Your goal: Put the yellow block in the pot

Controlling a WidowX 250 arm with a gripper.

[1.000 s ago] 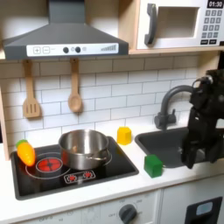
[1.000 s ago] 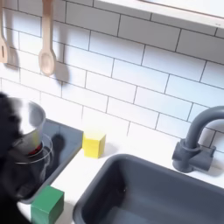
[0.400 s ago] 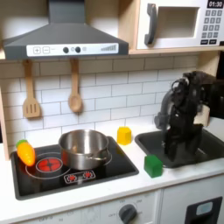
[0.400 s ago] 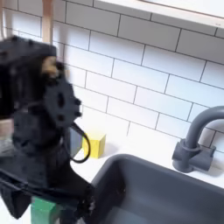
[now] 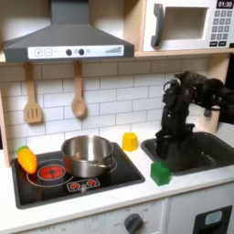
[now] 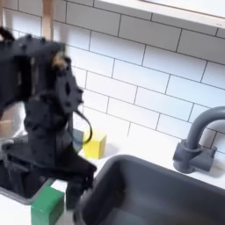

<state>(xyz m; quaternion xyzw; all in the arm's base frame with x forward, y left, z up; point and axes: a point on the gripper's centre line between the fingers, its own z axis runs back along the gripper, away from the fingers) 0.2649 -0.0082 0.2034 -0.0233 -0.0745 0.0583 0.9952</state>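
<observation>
Pincer: the gripper point(image 5: 163, 146) hangs low over the sink's near-left corner in the first exterior view, at about three o'clock from the yellow block; its jaws blur into the dark arm, so I cannot tell whether they are parted or closed, though nothing appears held.
Yellow block: the yellow block point(image 5: 131, 142) sits on the counter against the tiles, just beside the hob's far corner, untouched.
Pot: the pot point(image 5: 89, 155) stands on the hob, at about eight o'clock from the block, apparently empty.
Green cube: the green cube point(image 5: 161, 173) rests near the counter's front edge.
Progress: nothing done yet; reaching, grasping, carrying and dropping all remain.
</observation>
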